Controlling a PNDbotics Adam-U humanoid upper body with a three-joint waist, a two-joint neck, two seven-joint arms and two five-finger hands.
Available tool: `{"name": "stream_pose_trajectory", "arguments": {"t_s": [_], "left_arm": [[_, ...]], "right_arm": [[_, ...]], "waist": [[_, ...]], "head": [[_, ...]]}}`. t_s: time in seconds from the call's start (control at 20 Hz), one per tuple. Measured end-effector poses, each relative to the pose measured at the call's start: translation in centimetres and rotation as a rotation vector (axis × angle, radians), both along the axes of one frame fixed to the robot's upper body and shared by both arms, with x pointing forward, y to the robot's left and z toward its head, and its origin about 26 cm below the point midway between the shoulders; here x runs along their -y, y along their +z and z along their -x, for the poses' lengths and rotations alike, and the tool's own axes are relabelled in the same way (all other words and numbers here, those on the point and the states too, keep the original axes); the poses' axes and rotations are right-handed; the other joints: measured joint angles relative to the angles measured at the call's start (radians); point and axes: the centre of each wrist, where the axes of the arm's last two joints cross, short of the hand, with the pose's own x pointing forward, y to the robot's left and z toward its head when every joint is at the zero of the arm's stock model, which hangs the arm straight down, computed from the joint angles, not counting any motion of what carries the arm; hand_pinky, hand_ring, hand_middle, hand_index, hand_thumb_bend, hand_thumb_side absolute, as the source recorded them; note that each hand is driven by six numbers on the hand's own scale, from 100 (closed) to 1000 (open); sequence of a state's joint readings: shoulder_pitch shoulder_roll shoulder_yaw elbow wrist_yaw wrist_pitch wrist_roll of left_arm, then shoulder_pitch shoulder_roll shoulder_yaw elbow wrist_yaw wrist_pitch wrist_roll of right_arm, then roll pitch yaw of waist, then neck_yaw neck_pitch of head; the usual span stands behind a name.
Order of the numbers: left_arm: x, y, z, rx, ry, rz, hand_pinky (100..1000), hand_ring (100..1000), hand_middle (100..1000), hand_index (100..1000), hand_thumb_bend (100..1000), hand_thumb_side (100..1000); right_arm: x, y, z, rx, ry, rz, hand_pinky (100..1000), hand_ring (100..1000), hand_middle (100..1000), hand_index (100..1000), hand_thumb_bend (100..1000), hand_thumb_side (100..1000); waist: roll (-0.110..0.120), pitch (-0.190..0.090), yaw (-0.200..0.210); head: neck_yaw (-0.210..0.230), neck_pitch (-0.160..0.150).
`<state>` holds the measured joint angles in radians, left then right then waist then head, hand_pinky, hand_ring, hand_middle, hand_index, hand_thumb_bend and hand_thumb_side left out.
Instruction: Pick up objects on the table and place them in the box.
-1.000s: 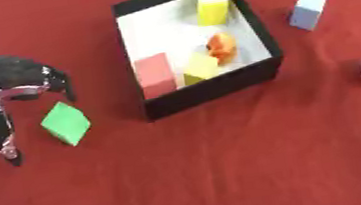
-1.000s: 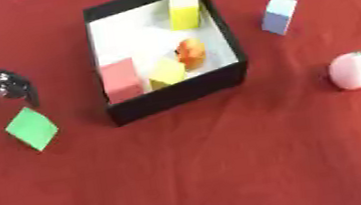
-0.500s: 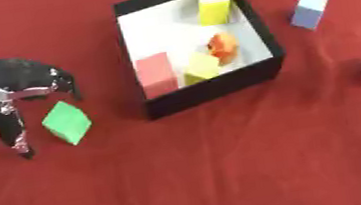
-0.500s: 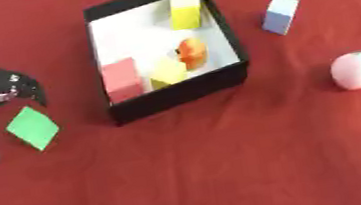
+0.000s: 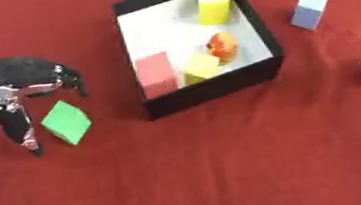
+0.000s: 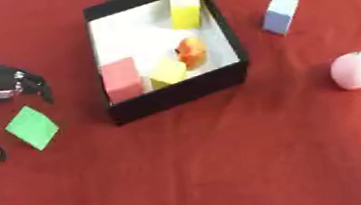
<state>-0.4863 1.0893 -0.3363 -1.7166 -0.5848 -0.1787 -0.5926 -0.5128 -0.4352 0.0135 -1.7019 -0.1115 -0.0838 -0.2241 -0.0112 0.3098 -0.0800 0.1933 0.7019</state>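
- Landmark: black box with white inside, open top, sitting on a red cloth that covers the table.
- Inside the box — tall yellow block at the far end, red block against the left wall near the front, small yellow cube just right of the red one, orange round thing behind that cube, toward the right wall.
- Green block lies on the cloth left of the box, level with its near-left corner, apart from the box wall.
- Left hand is left of the box, over the green block's far-left side; fingers spread apart and pointing down — one short finger reaches down just left of the green block, another longer one hangs above its far edge. Nothing is clamped; cannot tell if any fingertip touches the block or the cloth.
- Blue-and-white cube sits on the cloth right of the box, near its far-right corner, not touching it.
- Pink egg-shaped thing lies well to the right of the box, level with its front wall.
- Right hand shows in neither view.
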Motion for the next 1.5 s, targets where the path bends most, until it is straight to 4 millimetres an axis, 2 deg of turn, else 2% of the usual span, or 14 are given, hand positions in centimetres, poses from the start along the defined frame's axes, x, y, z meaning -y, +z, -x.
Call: {"name": "stream_pose_trajectory", "arguments": {"t_s": [0.3,0.75,0.95,1.0,1.1,1.2,1.35,1.4,1.5], "left_arm": [[0.1,0.2,-1.1,0.006,0.027,0.01,835,921,845,882,896,100],[0.1,-0.9,-2.5,-0.061,0.011,0.072,772,860,743,798,777,100],[0.2,-0.9,-2.5,-0.08,0.001,0.093,693,778,660,729,708,100],[0.2,-0.8,-2.5,-0.08,-0.001,0.097,657,702,608,676,674,100],[0.3,-0.6,-2.6,-0.068,-0.004,0.103,587,605,528,586,615,100],[0.4,-0.5,-2.6,-0.048,-0.007,0.103,553,562,477,523,597,100],[1.3,0.4,-2.5,0.027,-0.038,0.103,519,529,445,487,575,100],[1.9,1.1,-2.4,0.062,-0.058,0.114,508,516,432,473,563,100],[3.7,3.5,-2.0,0.156,-0.121,0.136,500,510,424,465,559,100]], "right_arm": [[-0.1,-0.1,0.0,-0.001,0.002,-0.004,806,823,833,886,100,418],[-0.2,-0.1,0.0,-0.001,0.004,-0.007,805,823,833,886,100,422],[-0.2,-0.1,0.0,-0.001,0.004,-0.007,806,823,833,886,100,427],[-0.2,-0.1,0.0,-0.001,0.004,-0.007,806,823,834,886,100,423],[-0.2,-0.1,0.0,-0.001,0.004,-0.007,806,823,834,886,100,424],[-0.2,-0.1,0.0,-0.001,0.004,-0.007,806,823,834,887,100,423],[-0.2,-0.1,0.0,-0.001,0.004,-0.007,806,823,834,887,100,421],[-0.2,-0.1,0.0,0.0,0.004,-0.007,806,823,834,887,100,448],[-0.2,-0.1,0.0,0.001,0.003,-0.008,806,823,834,887,100,413]], "waist": [[0.0,0.0,-0.001],[0.0,0.0,-0.003],[0.001,0.0,0.0],[0.001,0.0,0.0],[0.001,0.0,0.001],[0.001,0.0,0.001],[0.001,0.0,0.003],[0.001,0.0,0.004],[0.001,0.0,0.006]], "head": [[0.0,0.0],[0.001,0.0],[0.002,0.0],[0.002,0.0],[0.002,0.0],[0.002,0.0],[0.002,0.0],[0.001,0.0],[0.001,0.0]]}}
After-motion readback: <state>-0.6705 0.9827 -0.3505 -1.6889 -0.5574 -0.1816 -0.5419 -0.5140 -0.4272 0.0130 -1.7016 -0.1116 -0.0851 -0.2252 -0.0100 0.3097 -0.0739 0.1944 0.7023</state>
